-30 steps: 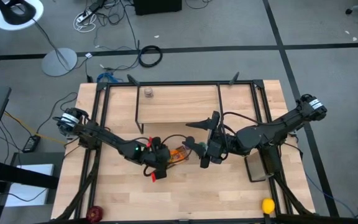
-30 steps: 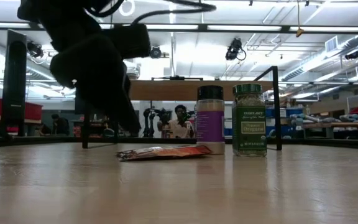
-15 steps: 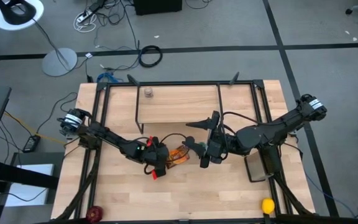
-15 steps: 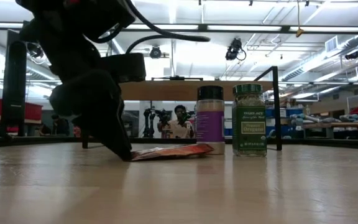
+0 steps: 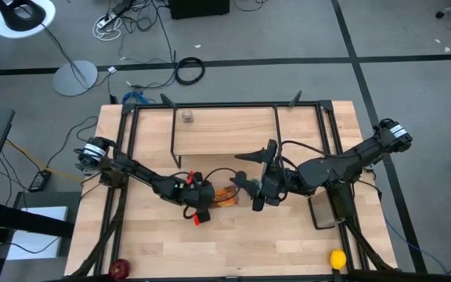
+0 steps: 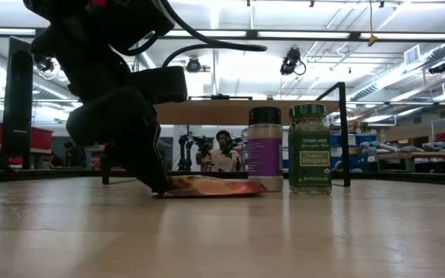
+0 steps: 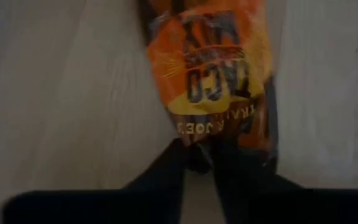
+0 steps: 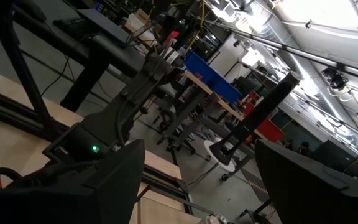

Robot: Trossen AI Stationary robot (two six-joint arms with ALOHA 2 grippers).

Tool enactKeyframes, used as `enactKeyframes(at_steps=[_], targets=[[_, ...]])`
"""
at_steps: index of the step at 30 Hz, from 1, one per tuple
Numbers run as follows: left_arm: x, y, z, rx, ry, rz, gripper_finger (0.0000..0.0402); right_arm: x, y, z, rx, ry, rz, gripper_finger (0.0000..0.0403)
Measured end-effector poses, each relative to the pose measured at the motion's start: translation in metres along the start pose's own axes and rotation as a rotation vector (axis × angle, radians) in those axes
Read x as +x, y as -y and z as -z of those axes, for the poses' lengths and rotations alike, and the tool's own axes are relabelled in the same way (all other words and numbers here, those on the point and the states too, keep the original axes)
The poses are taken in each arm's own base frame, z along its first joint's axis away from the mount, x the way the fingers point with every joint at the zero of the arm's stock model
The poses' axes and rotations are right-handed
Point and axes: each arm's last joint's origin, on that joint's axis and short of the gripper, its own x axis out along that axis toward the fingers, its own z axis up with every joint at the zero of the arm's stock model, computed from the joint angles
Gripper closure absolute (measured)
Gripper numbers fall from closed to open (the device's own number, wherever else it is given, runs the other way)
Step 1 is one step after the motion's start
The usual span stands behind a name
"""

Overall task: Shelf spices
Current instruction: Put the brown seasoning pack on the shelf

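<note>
Our left gripper (image 6: 159, 185) has dropped to the worktop and now pinches the near end of the packet (image 7: 213, 74) — its edge lifts slightly. Shelving that spice can begin; the right gripper (image 8: 197, 186) hangs spread, empty, mid-table.

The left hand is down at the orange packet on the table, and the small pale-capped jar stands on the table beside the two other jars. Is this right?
Not fully. The left hand is at the orange packet, but the pale-capped jar stands on the shelf, apart from the purple-labelled jar and the green-lidded jar on the table. The high view shows it.
</note>
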Motion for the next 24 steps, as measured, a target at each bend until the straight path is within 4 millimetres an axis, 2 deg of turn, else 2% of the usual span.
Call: enactKeyframes(at_steps=[3,7,11,13,24], targets=[[0.0,0.0,0.0,0.022,-0.003,0.0,0.0388,0.0,0.0,0.0,0.0,-0.001,-0.001,0.0099],[-0.008,-0.001,-0.002,0.025,-0.006,0.028,0.0391,0.0,0.0,0.0,0.0,-0.001,-0.001,0.0099],[-0.026,-0.006,-0.001,0.031,-0.044,0.061,0.0398,0.0,0.0,0.0,-0.001,-0.002,-0.002,0.0099],[-0.04,-0.009,-0.003,0.036,-0.064,0.068,0.0399,0.0,0.0,0.0,-0.002,-0.003,-0.003,0.0099],[-0.145,-0.032,-0.048,0.05,-0.04,-0.012,0.0401,0.0,0.0,0.001,-0.002,-0.005,-0.003,0.0099]])
